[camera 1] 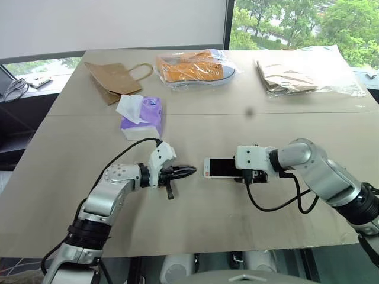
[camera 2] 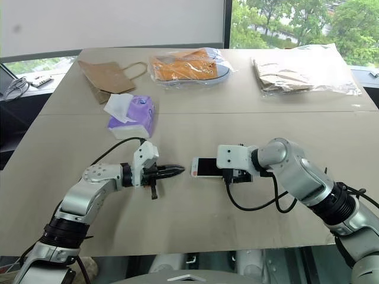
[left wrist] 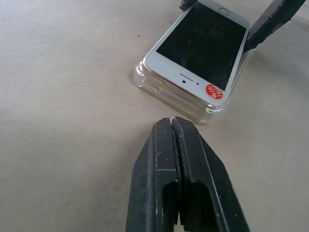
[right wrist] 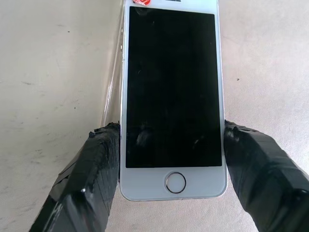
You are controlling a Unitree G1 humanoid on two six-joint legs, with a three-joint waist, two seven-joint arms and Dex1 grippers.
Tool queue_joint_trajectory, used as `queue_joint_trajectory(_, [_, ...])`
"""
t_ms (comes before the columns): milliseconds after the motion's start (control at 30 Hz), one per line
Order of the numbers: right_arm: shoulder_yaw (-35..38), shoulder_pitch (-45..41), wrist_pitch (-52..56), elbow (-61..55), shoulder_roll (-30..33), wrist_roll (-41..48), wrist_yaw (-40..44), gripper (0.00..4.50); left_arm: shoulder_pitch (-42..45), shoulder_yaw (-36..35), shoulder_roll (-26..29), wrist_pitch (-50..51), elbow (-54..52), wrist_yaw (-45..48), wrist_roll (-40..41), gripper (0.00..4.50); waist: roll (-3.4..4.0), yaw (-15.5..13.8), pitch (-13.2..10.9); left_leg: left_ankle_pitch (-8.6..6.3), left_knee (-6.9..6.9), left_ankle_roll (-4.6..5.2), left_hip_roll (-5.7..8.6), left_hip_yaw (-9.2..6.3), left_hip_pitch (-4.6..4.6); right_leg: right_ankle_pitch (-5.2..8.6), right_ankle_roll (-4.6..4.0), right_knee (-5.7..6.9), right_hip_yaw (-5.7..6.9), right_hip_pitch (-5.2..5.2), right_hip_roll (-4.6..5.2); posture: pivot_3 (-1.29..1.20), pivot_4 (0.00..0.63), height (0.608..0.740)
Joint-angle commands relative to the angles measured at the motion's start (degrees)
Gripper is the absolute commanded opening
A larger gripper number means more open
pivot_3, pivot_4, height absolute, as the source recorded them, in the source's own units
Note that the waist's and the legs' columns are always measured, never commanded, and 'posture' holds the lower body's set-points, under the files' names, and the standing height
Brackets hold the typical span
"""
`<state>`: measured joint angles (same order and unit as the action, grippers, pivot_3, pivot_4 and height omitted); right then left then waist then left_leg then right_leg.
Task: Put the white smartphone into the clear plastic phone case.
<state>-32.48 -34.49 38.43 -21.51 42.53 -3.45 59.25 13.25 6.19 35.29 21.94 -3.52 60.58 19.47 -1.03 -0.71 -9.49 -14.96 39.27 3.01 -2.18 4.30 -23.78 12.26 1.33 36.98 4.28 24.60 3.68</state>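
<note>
The white smartphone lies screen up between the two arms, resting on the clear plastic phone case, whose transparent rim peeks out along one long edge and at the corner nearest your left arm. From what the wrist views show, the phone looks laid on the shell and a little askew, not yet pressed home (a judgement, since the clear walls are hard to read).

Your right end effector is the nearer one: its two black fingers flank the home-button end of the phone, one on each long edge, touching or nearly so. Whether they truly pinch it I cannot tell. The phone's long axis runs straight away from that end effector toward the left arm.

Your left end effector sits pressed together, holding nothing, its tips pointing at the phone's far short end and just short of it. So the axis of the phone lies on the line between the two tips.

The surface is a pale, matte tabletop, bare around the phone. Well behind sit a purple tissue pack, a brown paper bag, bagged orange shoes and another bagged bundle, with windows beyond.
</note>
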Motion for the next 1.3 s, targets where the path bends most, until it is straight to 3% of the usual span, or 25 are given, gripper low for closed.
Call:
queue_joint_trajectory(33, [2.9,-0.9,0.2,-2.3,0.6,0.6,0.8,2.86,-0.3,-1.1,-0.2,-1.1,-2.2,-0.3,0.8,0.0,0.0,0.0,0.0,0.0,0.0,0.0,0.0,0.0,0.0,0.0,0.0,0.0,0.0,0.0,0.0,0.0,0.15,0.74])
queue_joint_trajectory(700, [6.6,1.7,2.5,-6.9,4.7,2.5,2.2,2.86,-0.5,-0.7,-0.6,-1.0,-2.3,-0.5,0.7,0.0,0.0,-0.1,0.0,-0.01,0.0,0.02,0.0,-0.01,-0.03,0.0,0.0,-0.01,0.01,0.0,0.02,0.0,0.15,0.74])
queue_joint_trajectory(1300, [3.9,2.7,4.9,-7.9,6.7,0.3,2.2,2.86,-0.4,-0.5,-0.2,-0.4,-3.2,-0.2,0.7,0.0,0.0,0.0,0.0,-0.02,0.0,0.03,0.0,-0.01,0.0,0.0,0.0,0.0,0.0,0.0,0.02,0.0,0.15,0.74])
